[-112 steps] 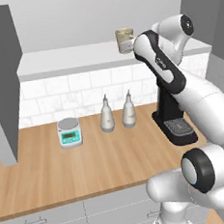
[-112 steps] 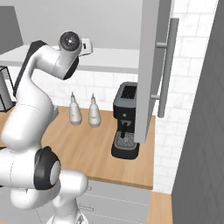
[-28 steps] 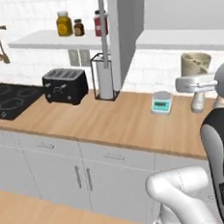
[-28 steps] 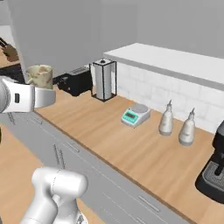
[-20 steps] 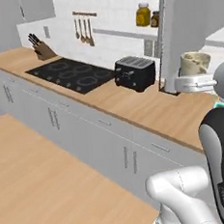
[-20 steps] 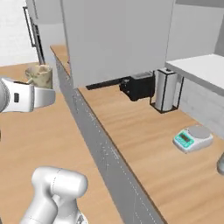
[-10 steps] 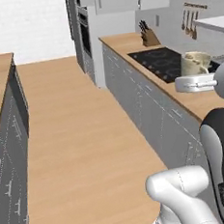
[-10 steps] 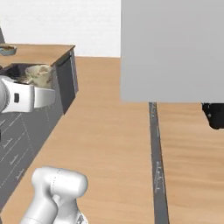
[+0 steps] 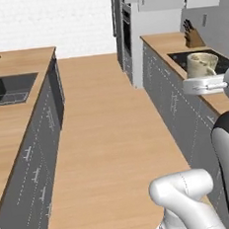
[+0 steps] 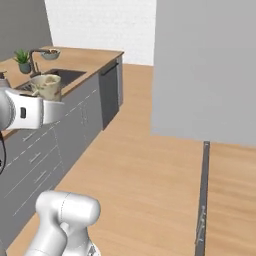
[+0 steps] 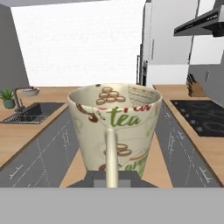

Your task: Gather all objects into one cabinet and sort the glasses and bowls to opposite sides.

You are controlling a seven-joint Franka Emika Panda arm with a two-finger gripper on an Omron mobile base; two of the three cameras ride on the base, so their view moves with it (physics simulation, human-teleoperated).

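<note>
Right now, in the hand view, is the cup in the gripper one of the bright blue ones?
No, the cup is cream-beige with brown and green print reading "tea", its handle facing the camera.

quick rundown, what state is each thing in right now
cream mug: upright, empty, lifted off any surface, handle facing the hand camera
gripper: shut on the cream mug, carrying it above the floor
sink: basin looks empty
stovetop: nothing on it
</note>
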